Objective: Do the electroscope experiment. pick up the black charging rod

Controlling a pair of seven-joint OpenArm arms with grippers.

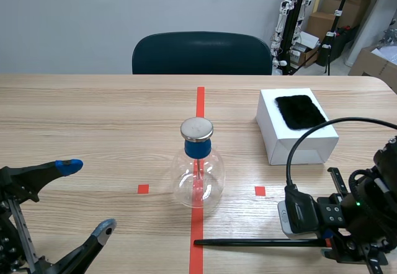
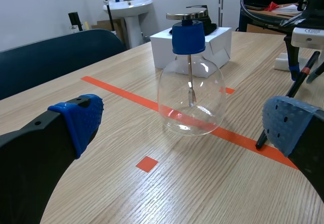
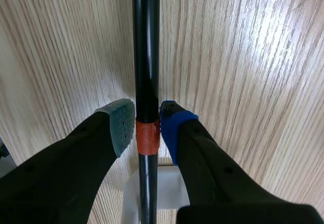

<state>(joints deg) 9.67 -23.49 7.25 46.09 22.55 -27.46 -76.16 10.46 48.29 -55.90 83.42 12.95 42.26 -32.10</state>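
The wooden table [image 1: 74, 119] is carrying everything. The white box [image 1: 291, 144] is sitting toward the right with a black fur pad [image 1: 301, 111] on its top. The glass electroscope flask [image 1: 197, 178] is standing upright on the red tape line at the middle, with a blue stopper and metal disc on top. The left gripper [image 1: 87, 196] is hanging well above the table at the near left, fingers spread wide around nothing, well apart from the flask. The black charging rod [image 1: 254, 242] is lying flat, nearer the robot than the flask, crossing the tape line and running toward the right arm. The right gripper [image 3: 147, 125] is clamping it there: the grey-green pad [image 3: 121, 125] and the blue pad [image 3: 172, 125] are pressing on either side of the rod at its orange-red band [image 3: 147, 138]. The rod appears to be lying on the wood, so the grasp looks made and the lift not yet begun. The next move is calling for a straight rise, keeping the long rod level so its free tip is not swinging into the flask, and squeezing firmly enough that the thin shaft is not twisting between the pads
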